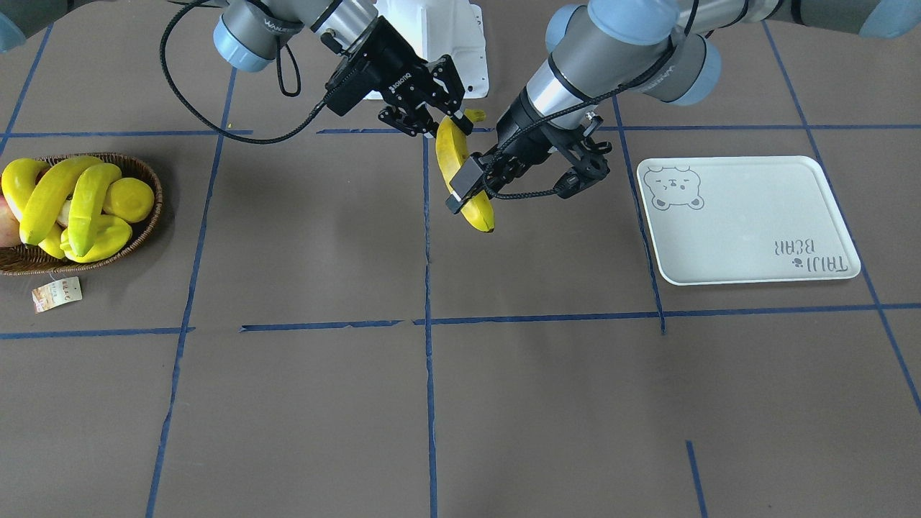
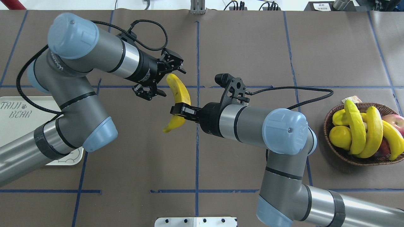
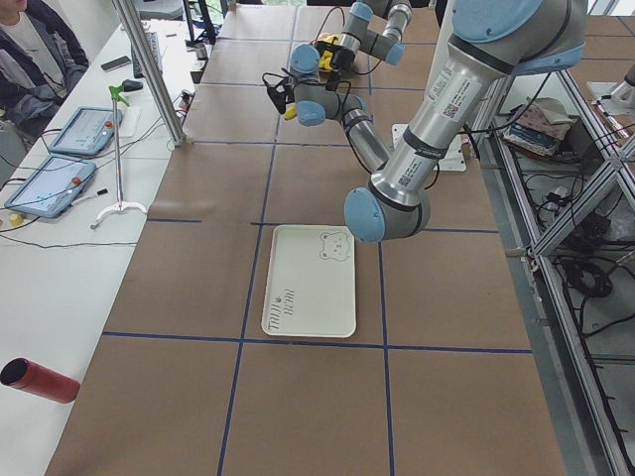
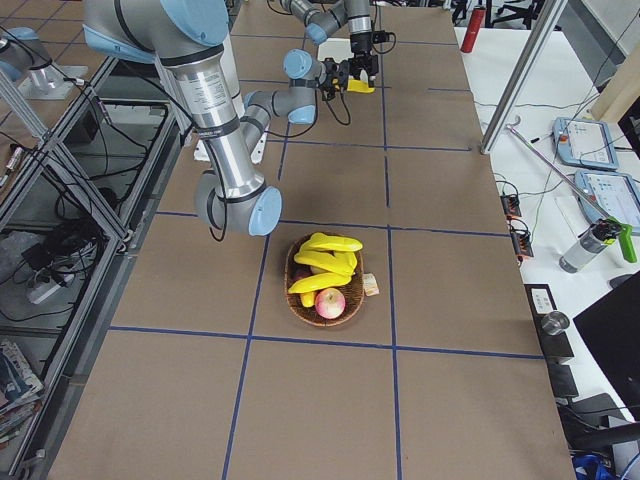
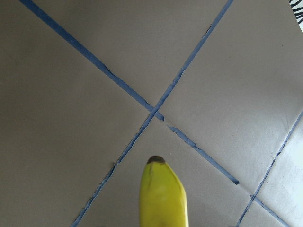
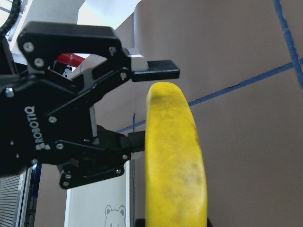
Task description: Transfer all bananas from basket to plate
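Nearest the right wrist lens: held banana [image 6: 175,161], filling the lower middle of that view, glossy yellow with faint grey scuffs, blunt end pointing away. Pinched by right gripper [image 2: 180,110] across the body, toward the stem third; stem end turned back toward the robot, blunt end toward the far side. Hanging in mid-air over the middle of the brown-papered table [image 1: 302,403], above a crossing of blue tape lines [image 5: 128,89]; resting on nothing. Left gripper [image 6: 149,105] reaching in from the left at the blunt end, fingers spread wide, one pad above the tip, the other beside and partly behind it; no contact visible, nothing clamped. Judged step: hand-over from right to left, just short of the squeeze. Wicker basket [image 1: 149,219] well off to the right, holding three other bananas [image 2: 355,126] piled with a lemon [image 2: 340,137] and an apple [image 2: 393,119]. Bear-face tray [image 1: 748,216] well off to the left, no fruit on it. By that reckoning, first of four in transit, none delivered. Handling, judged from looks only: plastic-like, so probably light, stiff, not easily bruised; shiny skin likely slippery, curved form apt to swivel in a two-point pinch. Best taken across the thick part just behind the blunt end, clear of the right fingers, pads flat on the sides rather than on the taper, to avoid squirting it outward. Advisable to confirm a firm left pinch before any right release.
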